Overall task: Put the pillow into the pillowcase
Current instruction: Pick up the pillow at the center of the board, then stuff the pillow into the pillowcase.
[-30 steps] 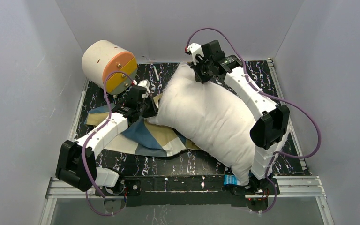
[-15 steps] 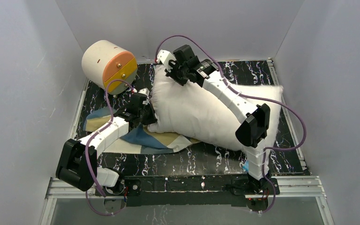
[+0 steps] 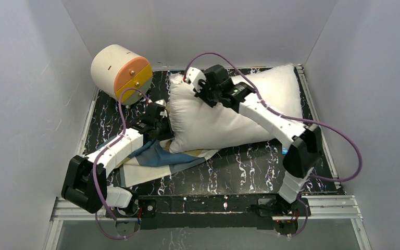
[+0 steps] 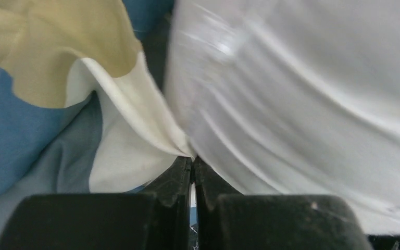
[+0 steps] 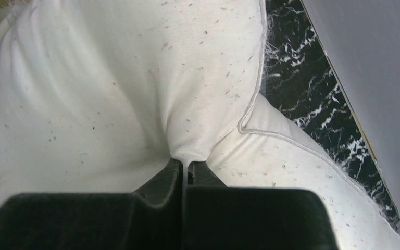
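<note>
The pillowcase (image 3: pixel 159 159) lies rumpled on the table (image 3: pixel 239 169) at the pillow's (image 3: pixel 229 117) near left, and the pillow's left end rests on its far edge. The left gripper (image 4: pixel 192 159) sits against that same end, jaws closed, with a cream fold of the pillowcase pinched at their tips. Whether it holds one layer of the mouth or both cannot be told.

The pillow stretches across the far half of the table, and none of it appears to be inside the cover. On top of its left part the right gripper (image 5: pixel 186 165) is clamped tight on a small pinch of white fabric beside a seam.

The step looks like bringing the pillow's end to the opening. It would go best if the left arm lifts only the upper layer, so the mouth gapes toward the pillow. The right arm should then steer the corner in low with short pushes. A small pinch may slip if it is pulled hard.

No brand, label or writing is readable anywhere. The cylinder (image 3: pixel 121 73) beyond the pillow's left end shows only an orange-and-yellow face.
</note>
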